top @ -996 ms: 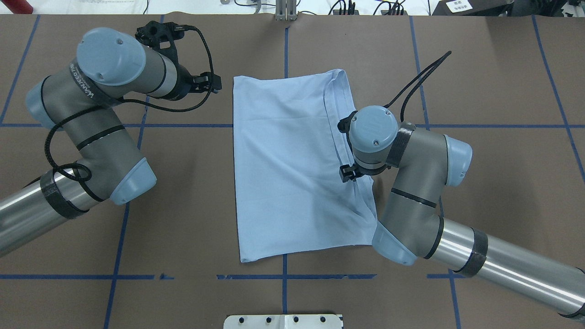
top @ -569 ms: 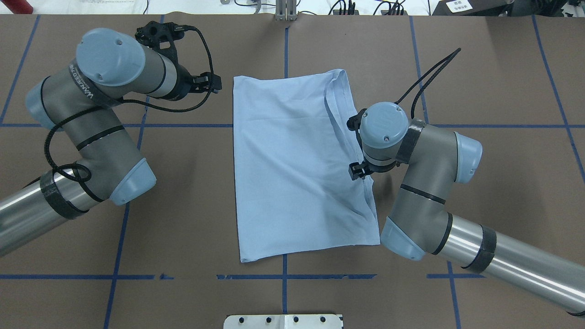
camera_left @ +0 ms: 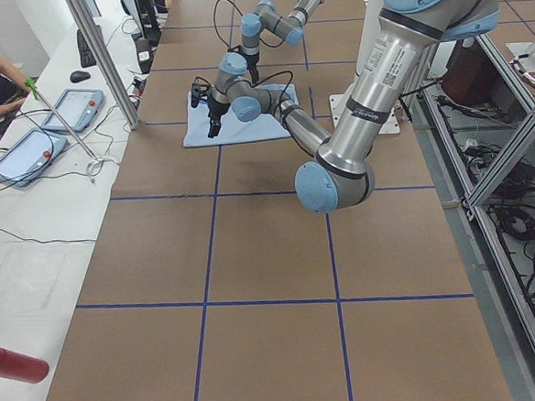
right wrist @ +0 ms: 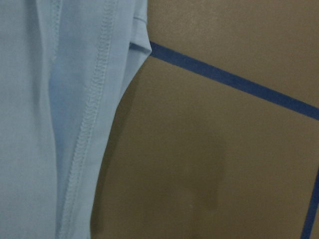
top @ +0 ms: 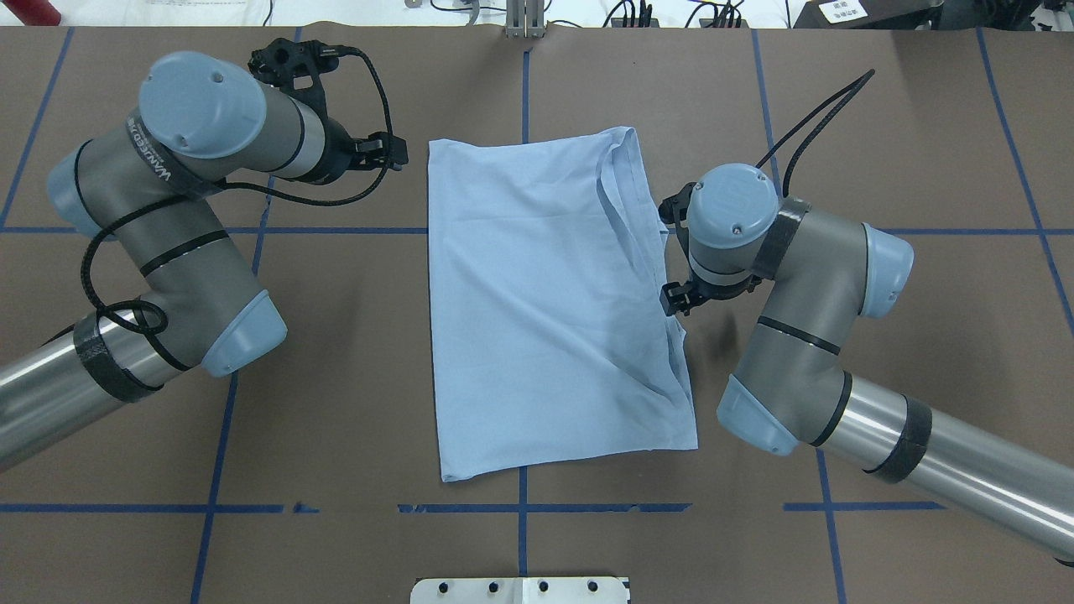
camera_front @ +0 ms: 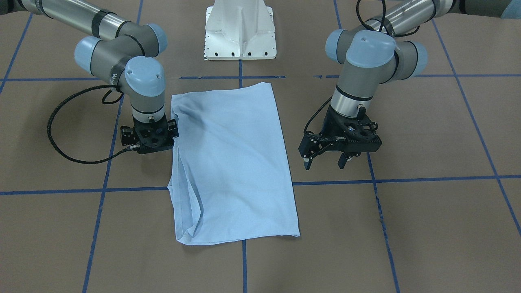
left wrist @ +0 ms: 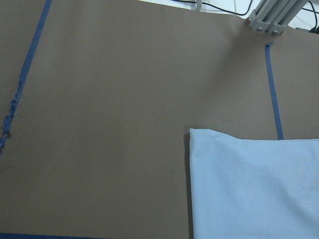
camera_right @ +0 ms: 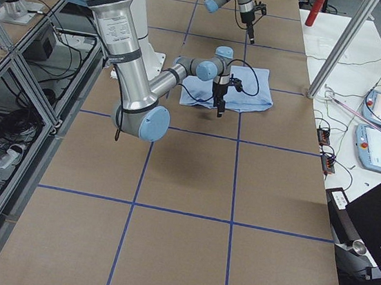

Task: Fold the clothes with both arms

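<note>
My left end effector [camera_front: 324,163] gapes empty beside the T-shirt [camera_front: 232,162]. My right end effector [camera_front: 149,140] sits at its edge; apart or together, I cannot tell.

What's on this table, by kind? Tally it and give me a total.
Light blue T-shirt: 1
Robot arms: 2 (left arm, right arm)
White pedestal base: 1
Total: 4
</note>
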### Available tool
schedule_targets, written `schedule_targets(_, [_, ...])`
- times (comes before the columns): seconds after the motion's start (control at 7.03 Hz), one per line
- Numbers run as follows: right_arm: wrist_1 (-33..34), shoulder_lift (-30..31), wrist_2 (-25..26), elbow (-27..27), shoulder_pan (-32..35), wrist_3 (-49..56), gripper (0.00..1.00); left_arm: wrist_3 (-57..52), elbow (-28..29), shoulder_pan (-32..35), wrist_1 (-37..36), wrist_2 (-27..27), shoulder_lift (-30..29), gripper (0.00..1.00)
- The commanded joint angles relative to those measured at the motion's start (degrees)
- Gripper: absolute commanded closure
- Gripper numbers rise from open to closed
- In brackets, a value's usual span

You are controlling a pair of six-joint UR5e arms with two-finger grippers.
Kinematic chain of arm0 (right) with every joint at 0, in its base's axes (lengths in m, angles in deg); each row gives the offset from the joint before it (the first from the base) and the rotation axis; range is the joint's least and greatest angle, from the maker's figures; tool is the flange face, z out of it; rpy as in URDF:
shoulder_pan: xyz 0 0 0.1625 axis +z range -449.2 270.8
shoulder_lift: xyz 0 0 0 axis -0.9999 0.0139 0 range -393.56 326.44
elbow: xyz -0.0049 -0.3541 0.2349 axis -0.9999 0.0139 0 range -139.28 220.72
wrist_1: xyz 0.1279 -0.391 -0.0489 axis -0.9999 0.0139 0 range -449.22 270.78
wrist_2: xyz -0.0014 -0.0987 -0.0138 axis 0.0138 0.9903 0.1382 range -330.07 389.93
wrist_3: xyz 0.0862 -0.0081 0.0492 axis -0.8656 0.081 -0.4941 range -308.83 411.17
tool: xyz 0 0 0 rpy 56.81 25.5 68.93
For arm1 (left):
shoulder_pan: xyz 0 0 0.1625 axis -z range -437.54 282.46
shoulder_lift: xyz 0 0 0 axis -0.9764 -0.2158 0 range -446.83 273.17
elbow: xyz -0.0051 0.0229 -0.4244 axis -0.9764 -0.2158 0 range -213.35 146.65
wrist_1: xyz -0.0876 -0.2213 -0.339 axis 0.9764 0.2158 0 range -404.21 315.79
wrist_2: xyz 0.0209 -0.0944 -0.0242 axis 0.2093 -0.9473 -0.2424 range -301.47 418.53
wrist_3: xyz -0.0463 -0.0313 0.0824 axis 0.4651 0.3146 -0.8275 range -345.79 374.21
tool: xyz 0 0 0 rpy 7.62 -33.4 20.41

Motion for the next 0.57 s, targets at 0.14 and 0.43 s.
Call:
schedule_targets(0.14, [-0.4,-4.6,-4.5,-1.0,2.6,0.0,0.00,0.4,-0.8,0.0,-0.1,-3.1,-0.4,0.00])
schedule_targets(0.43, [-0.6,-10.4,-4.4,4.3,2.8,-0.5,0.00,0.7,-1.5,0.0,-0.1,-4.1,-0.4,0.00])
